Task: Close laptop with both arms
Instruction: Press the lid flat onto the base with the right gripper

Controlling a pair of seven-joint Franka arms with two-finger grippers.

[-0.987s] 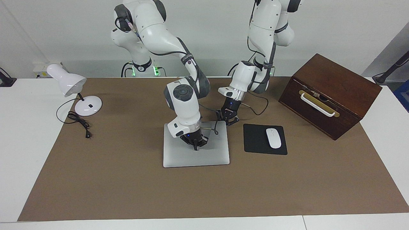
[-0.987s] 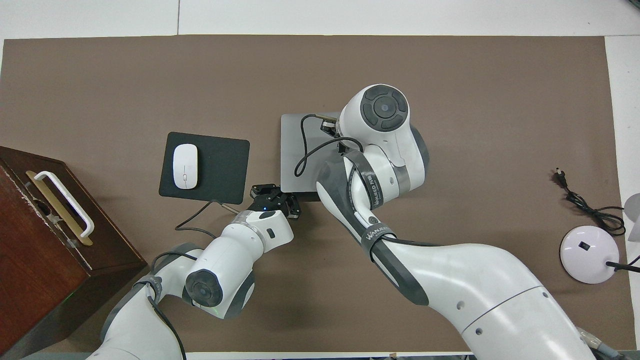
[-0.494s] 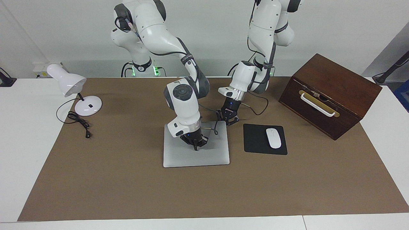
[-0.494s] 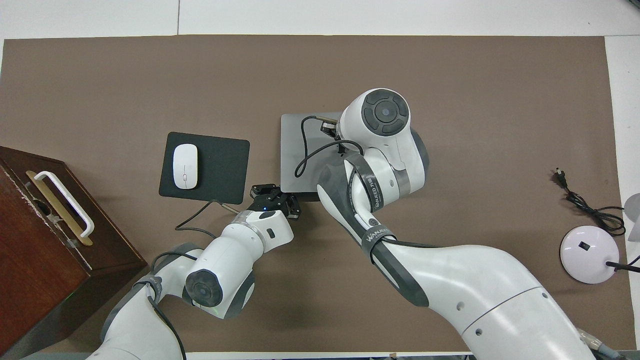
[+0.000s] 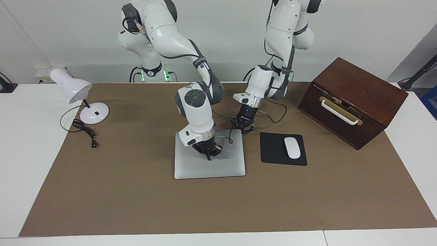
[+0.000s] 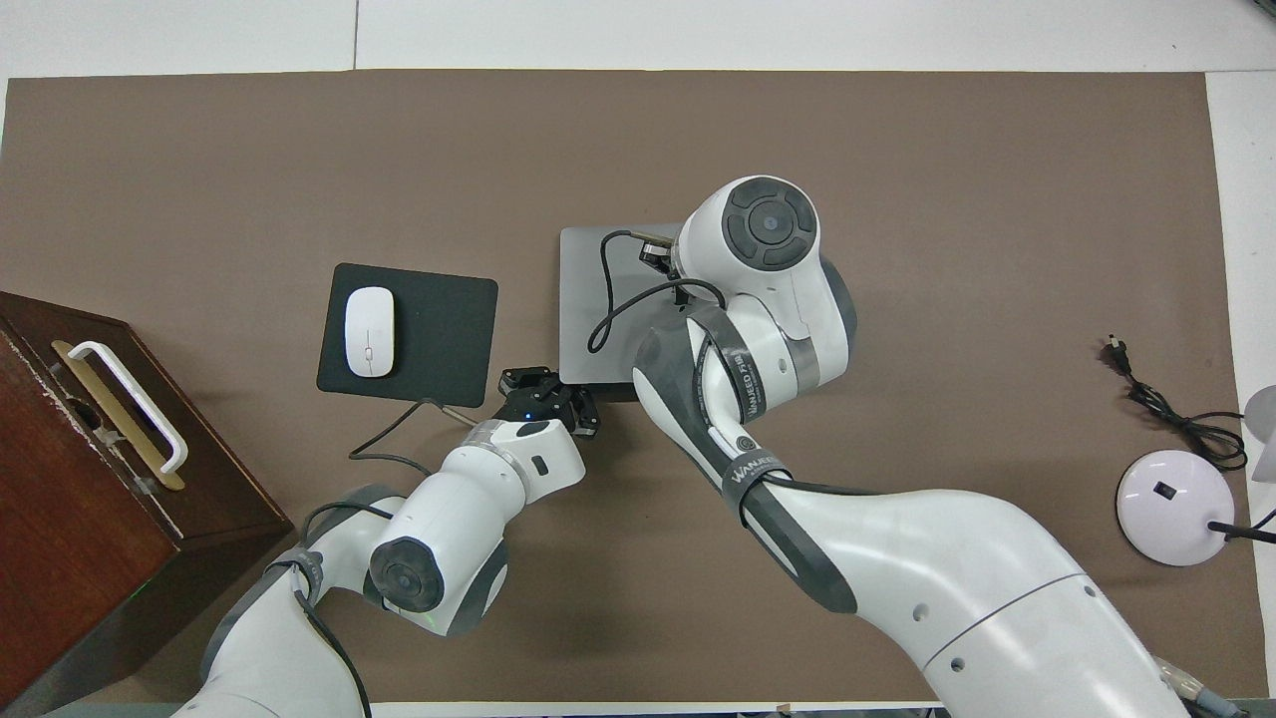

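Observation:
The silver-grey laptop (image 5: 191,167) lies flat with its lid down, in the middle of the brown mat; part of it shows in the overhead view (image 6: 578,269). My right gripper (image 5: 209,156) points down on the middle of the lid, fingers together, and hides the logo. In the overhead view its wrist covers it. My left gripper (image 5: 243,130) hangs low at the laptop's corner nearest the robots, on the mouse pad's side, with its fingers apart and nothing between them. It also shows in the overhead view (image 6: 546,387).
A black mouse pad (image 5: 273,150) with a white mouse (image 5: 292,147) lies beside the laptop toward the left arm's end. A brown wooden box (image 5: 351,102) stands past it. A white desk lamp (image 5: 82,99) with its cord stands at the right arm's end.
My right arm's wrist has shifted very slightly toward the robots. The laptop and the left arm have not moved.

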